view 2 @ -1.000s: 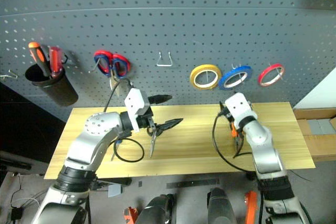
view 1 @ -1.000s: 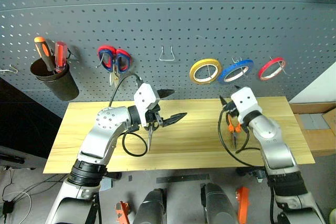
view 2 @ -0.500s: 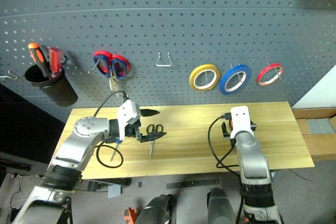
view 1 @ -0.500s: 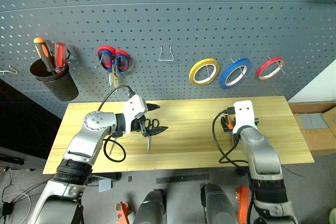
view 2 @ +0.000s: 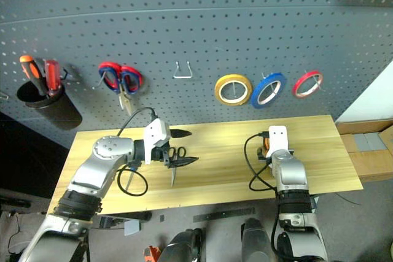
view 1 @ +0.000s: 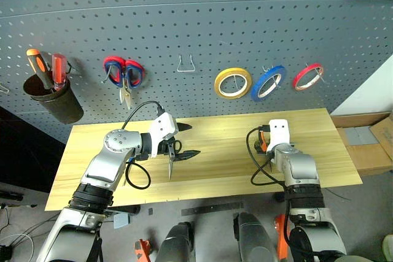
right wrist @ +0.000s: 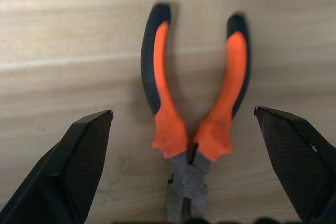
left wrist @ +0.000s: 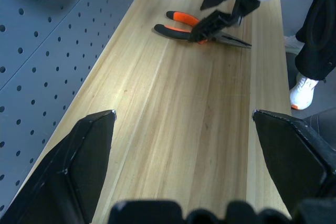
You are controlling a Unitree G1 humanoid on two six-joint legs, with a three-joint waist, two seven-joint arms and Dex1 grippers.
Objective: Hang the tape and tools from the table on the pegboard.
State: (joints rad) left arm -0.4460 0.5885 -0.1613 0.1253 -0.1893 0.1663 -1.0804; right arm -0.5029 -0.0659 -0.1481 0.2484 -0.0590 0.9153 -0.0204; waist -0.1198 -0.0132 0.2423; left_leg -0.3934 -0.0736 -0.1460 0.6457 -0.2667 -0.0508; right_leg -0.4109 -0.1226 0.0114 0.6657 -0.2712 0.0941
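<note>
pliers: nose tip cut off at frame edge | handle ends blurred

Workshop setting. A dark grey pegboard covers the wall and serves as the landmark: hung on it are red-and-blue scissors, an empty wire hook, and yellow, blue and red tape rolls (each on its own hook). At its left edge a dark cup holds screwdrivers. Just below the board stands a wooden table bearing orange-handled pliers.
</note>
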